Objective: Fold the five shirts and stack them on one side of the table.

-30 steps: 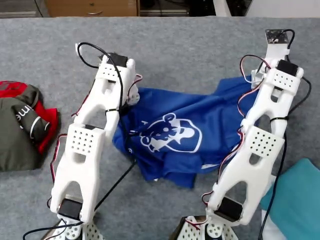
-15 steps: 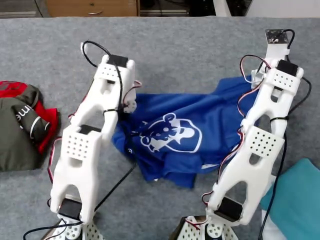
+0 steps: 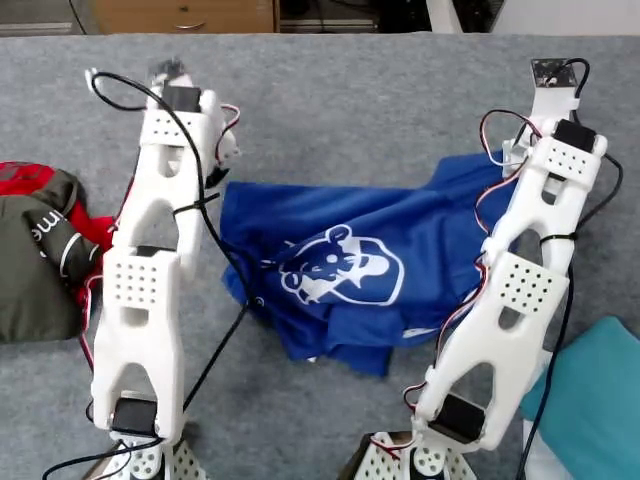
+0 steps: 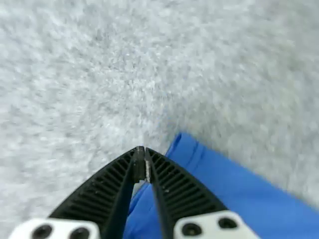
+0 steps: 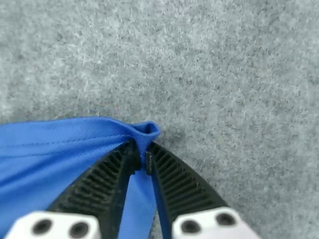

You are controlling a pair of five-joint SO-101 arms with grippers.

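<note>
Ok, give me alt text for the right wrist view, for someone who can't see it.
The right gripper, black and ribbed, is shut on a bunched corner of a blue shirt. The rest of the shirt spreads away to one side of the gripper, lying on the grey, felt-like table.

two arms [image 3: 145,300] [image 3: 525,270], one blue shirt [image 3: 340,265], one teal cloth [image 3: 595,400], one olive-and-red pile of clothes [image 3: 35,260].

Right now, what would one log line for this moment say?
left claw shut by blue shirt corner | right claw shut on shirt edge | shirt rumpled on table
</note>
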